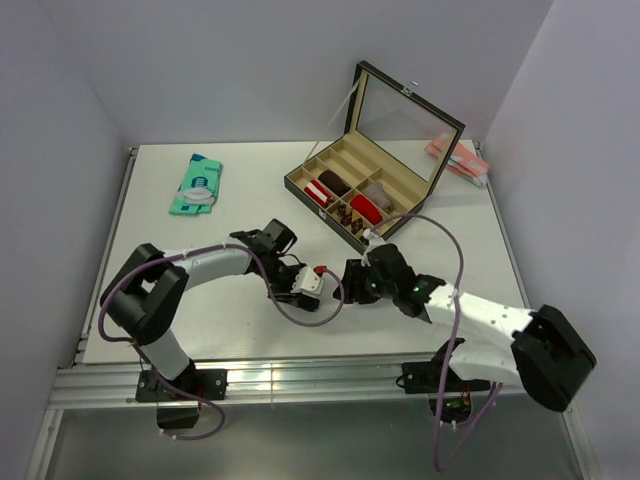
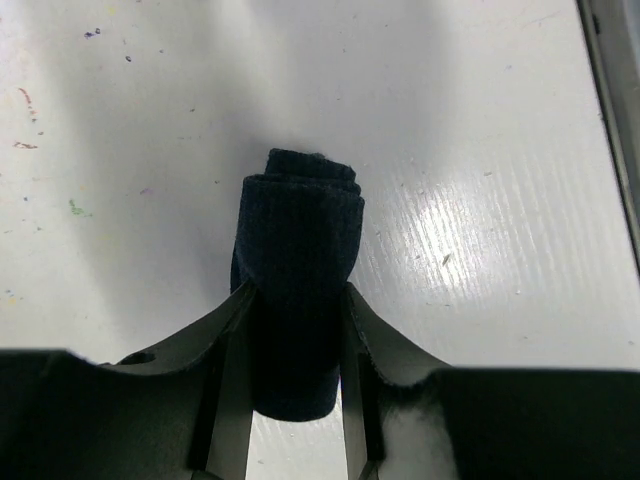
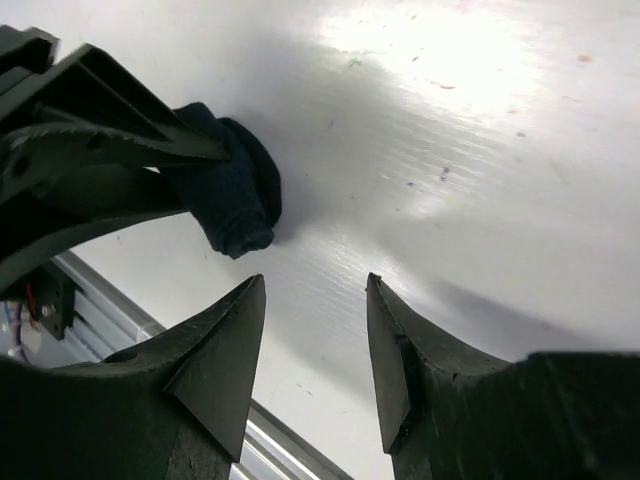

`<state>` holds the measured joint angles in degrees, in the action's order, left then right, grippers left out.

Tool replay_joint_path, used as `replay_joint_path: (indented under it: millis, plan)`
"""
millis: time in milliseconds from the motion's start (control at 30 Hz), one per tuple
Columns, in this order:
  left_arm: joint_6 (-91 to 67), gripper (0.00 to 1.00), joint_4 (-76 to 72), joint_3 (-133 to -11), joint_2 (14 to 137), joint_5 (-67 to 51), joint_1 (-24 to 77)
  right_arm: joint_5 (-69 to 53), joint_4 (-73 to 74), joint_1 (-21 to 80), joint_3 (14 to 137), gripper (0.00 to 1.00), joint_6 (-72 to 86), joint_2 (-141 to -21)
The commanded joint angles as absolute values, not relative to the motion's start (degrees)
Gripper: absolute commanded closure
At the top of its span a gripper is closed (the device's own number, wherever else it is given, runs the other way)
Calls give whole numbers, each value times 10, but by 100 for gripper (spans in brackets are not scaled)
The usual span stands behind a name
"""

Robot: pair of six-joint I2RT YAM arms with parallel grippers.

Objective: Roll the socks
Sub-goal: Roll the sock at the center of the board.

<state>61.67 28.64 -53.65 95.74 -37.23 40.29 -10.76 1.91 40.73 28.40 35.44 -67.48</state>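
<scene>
**Sock roll (image 2: 300, 220) pinched in left hand (image 2: 297, 292)**

Navy and stubby, it sits between the left fingers, low over the counter (image 2: 480, 150). Right hand (image 3: 315, 300) stands alongside, spread and empty. A firm squeeze across every layer should stop unrolling.

Bright, even light; glare patches on table (image 2: 470, 215); soft shadows.

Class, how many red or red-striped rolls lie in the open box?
2: a striped roll at the box's left end, a plain red roll nearer its middle. Walls may hide others.
</scene>
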Motion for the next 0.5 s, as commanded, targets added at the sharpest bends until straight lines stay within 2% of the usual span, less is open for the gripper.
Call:
replay_joint_path:
  millis: [0, 133, 233, 400, 467]
  plan:
    - [639, 64, 433, -558, 1021, -374, 396, -33, -44, 417, 245, 48, 377, -605]
    - [649, 65, 496, -603, 1065, -385, 393, 88, -44, 481, 232, 48, 358, -560]
    - [653, 65, 532, -635, 1097, -393, 390, 194, -33, 573, 242, 48, 343, -566]
    - [660, 66, 577, -683, 1142, -406, 377, 278, -83, 689, 223, 47, 321, -575]
    - [659, 66, 590, -695, 1154, -408, 374, 302, -95, 707, 226, 47, 304, -590]
